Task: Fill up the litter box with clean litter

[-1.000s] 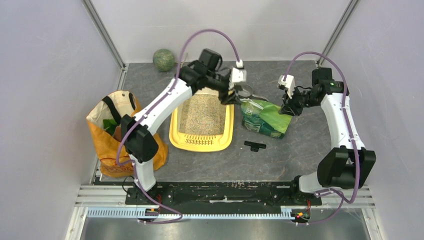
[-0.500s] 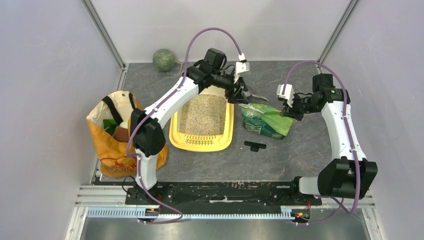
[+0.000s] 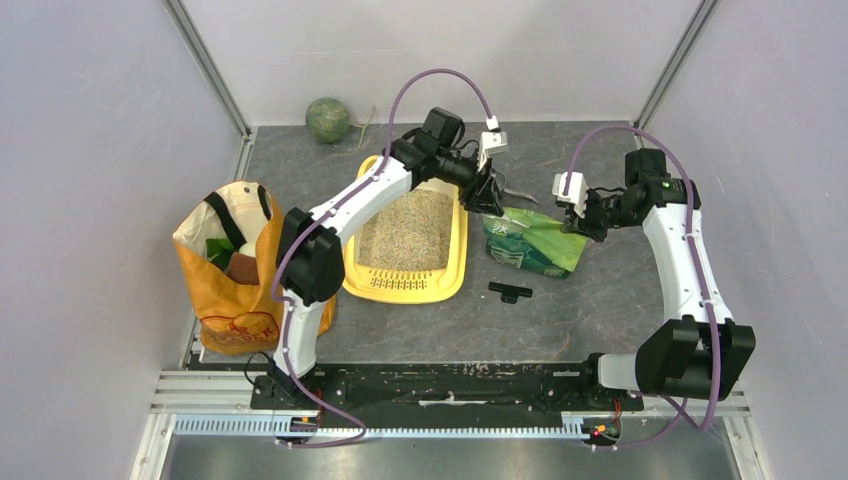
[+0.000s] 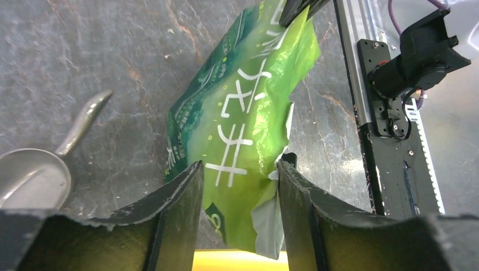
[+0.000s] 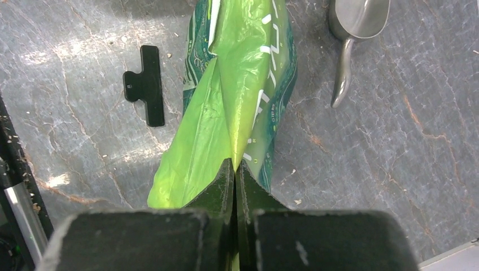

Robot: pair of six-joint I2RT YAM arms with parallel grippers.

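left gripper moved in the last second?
Yes. The left gripper shifted right, off the litter box rim toward the green bag.

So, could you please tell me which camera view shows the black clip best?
The right wrist view: the black clip lies whole and large beside the green bag. The top external view shows it small but unobstructed; the left wrist view shows only a bit of it.
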